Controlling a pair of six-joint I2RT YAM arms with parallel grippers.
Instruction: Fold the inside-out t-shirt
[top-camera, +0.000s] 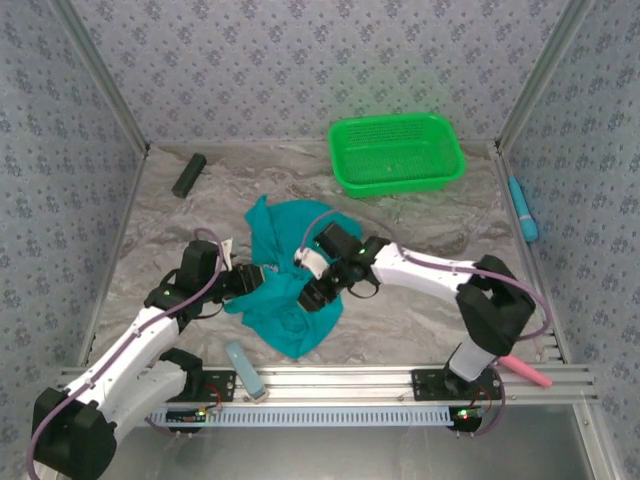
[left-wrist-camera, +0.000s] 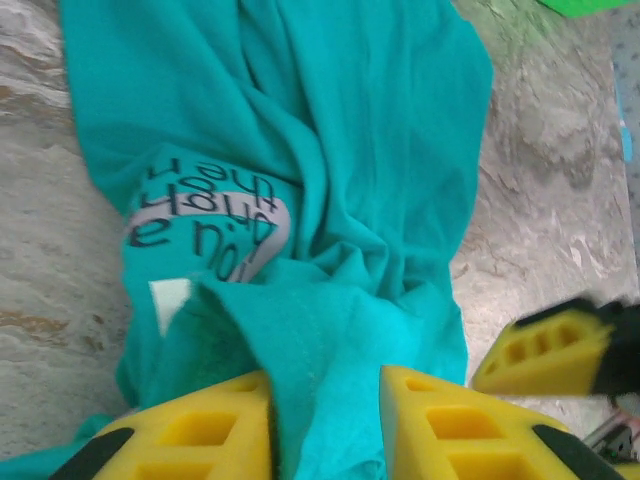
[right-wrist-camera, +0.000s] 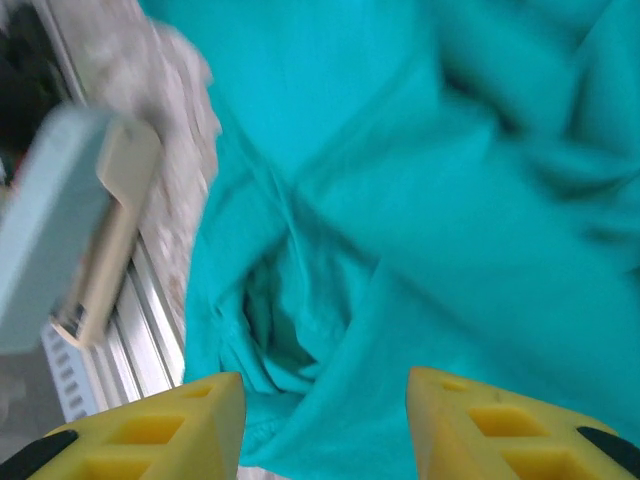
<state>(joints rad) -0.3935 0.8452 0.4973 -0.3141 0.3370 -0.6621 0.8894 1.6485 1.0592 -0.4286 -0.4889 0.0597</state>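
The teal t-shirt (top-camera: 290, 262) lies crumpled in the middle of the table, with a grey printed patch (left-wrist-camera: 205, 225) and a small white tag (left-wrist-camera: 170, 300) showing. My left gripper (top-camera: 256, 281) is at the shirt's left edge. Its yellow fingers (left-wrist-camera: 200, 430) stand apart, and a raised fold of teal cloth lies between them at the left gripper (left-wrist-camera: 325, 405). My right gripper (top-camera: 316, 294) hovers over the shirt's near part. In the right wrist view the right gripper (right-wrist-camera: 325, 405) is partly open above a hollow in the cloth. One right finger (left-wrist-camera: 545, 350) shows in the left wrist view.
A green mesh basket (top-camera: 397, 153) stands at the back right. A black block (top-camera: 188, 175) lies at the back left, a blue tool (top-camera: 522, 210) by the right wall and a pink one (top-camera: 527, 372) near the right base. A pale blue tool (top-camera: 245, 370) lies on the front rail (right-wrist-camera: 130, 340).
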